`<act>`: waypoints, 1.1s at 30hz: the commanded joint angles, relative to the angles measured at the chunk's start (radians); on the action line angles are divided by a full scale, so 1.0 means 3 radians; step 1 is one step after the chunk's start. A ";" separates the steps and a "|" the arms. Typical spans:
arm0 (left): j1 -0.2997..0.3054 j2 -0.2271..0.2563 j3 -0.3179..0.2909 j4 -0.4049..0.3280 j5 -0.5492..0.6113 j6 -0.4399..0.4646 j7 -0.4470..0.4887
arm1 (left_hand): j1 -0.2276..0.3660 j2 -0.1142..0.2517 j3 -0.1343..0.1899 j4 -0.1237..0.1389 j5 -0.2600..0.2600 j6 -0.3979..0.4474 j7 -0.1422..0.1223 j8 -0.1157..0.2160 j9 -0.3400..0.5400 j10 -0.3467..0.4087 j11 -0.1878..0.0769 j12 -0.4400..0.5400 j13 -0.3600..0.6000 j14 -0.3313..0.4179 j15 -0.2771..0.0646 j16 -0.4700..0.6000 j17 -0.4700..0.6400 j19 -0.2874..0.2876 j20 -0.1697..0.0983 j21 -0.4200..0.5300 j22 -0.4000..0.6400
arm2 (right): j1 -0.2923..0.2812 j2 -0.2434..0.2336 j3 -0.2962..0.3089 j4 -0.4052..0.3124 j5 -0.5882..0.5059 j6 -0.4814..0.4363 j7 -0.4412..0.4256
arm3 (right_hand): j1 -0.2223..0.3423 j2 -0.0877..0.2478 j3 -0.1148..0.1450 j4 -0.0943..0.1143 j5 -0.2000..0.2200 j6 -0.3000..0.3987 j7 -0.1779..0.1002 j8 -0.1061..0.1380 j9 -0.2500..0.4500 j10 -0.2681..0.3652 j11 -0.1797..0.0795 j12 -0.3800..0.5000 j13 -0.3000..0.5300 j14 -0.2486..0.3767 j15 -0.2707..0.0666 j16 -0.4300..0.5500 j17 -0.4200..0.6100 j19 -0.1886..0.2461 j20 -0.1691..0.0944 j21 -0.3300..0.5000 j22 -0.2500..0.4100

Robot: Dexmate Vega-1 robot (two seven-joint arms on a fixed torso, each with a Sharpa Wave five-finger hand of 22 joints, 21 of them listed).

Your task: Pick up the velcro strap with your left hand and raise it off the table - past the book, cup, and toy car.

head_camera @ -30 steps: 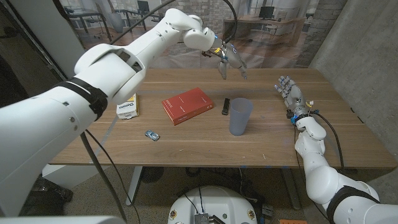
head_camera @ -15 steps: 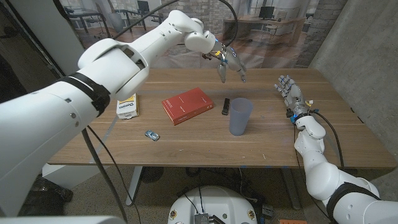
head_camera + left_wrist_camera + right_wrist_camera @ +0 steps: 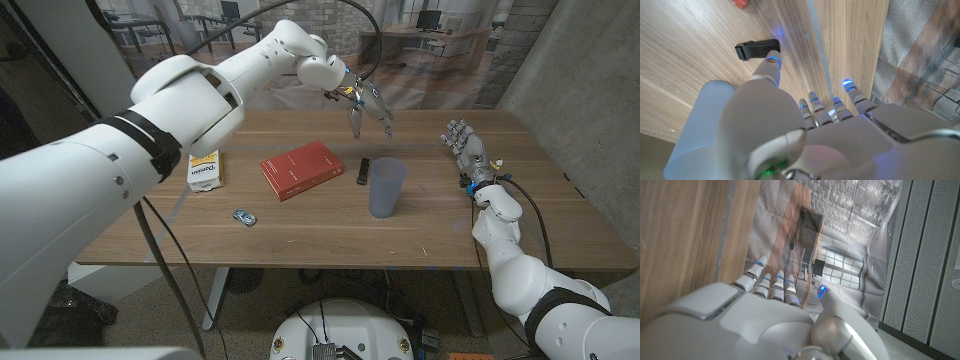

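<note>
While the velcro strap (image 3: 364,171) lies flat on the table (image 3: 440,215), untouched, the lift has not begun. It is a short black strip just beside the cup (image 3: 387,187), on the side toward the book (image 3: 302,169), with the cup's rim nearly overlapping it in the head view. The left hand (image 3: 366,103) hangs in the air beyond the cup toward the table's far edge, fingers (image 3: 771,67) spread and pointing down, holding nothing; in the left wrist view one fingertip lines up over the strap's end, so I judge this to be the approach, coming from the far side to avoid knocking the cup. The cup is tall and translucent blue-grey, likely light and easy to tip, so the tight gap beside it is the main risk. The red book lies flat on the cup's other side of the strap, and the toy car (image 3: 243,216) sits well apart from the cup, past the book toward the near edge. A small white carton (image 3: 204,172) lies to the left of the book. The right hand (image 3: 467,152) is held in the air above the table, edge down, well apart from the cup, fingers extended and empty, parked clear of the work.
</note>
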 commanded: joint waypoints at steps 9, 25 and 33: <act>-0.0083 -0.0095 0.0253 0.0278 0.0131 -0.0006 0.0279 | 0.0109 0.0039 -0.0043 -0.0013 0.0000 0.0103 -0.0028 0.0076 0.0017 0.0103 -0.0016 0.0054 0.0018 0.0012 -0.0085 0.0010 0.0007 0.0003 -0.0023 -0.0028 0.0019 | 0.0081 -0.0009 0.0025 0.0147 -0.0032 0.0070 -0.0011 | -0.0016 -0.0001 -0.0006 0.0005 0.0016 0.0011 0.0018 0.0003 0.0019 0.0026 0.0012 0.0014 0.0019 0.0015 0.0005 0.0032 0.0009 -0.0003 -0.0043 -0.0018 0.0015; -0.0081 -0.0157 0.0311 0.0451 0.0112 0.0005 0.0348 | 0.0168 0.0067 -0.0097 -0.0009 0.0000 0.0187 -0.0016 0.0130 0.0018 0.0160 0.0002 0.0085 0.0035 0.0015 -0.0098 0.0005 0.0005 0.0000 -0.0019 -0.0045 0.0020 | 0.0115 -0.0018 0.0039 0.0201 -0.0052 0.0084 -0.0001 | -0.0026 0.0018 -0.0006 0.0011 0.0016 0.0002 0.0025 -0.0003 0.0019 0.0019 0.0033 0.0007 0.0018 0.0015 0.0018 0.0027 0.0008 -0.0003 -0.0045 -0.0040 0.0016; -0.0075 -0.0178 0.0403 0.0526 0.0171 0.0065 0.0456 | 0.0182 0.0075 -0.0124 -0.0003 0.0001 0.0193 -0.0009 0.0142 0.0019 0.0166 0.0009 0.0092 0.0045 0.0023 -0.0097 0.0005 0.0005 0.0000 -0.0009 -0.0052 0.0021 | 0.0114 -0.0015 0.0040 0.0198 -0.0064 0.0087 -0.0010 | -0.0027 0.0024 -0.0004 0.0010 0.0013 -0.0003 0.0030 -0.0006 0.0018 0.0023 0.0041 0.0008 0.0017 0.0021 0.0026 0.0027 0.0006 -0.0003 -0.0042 -0.0050 0.0016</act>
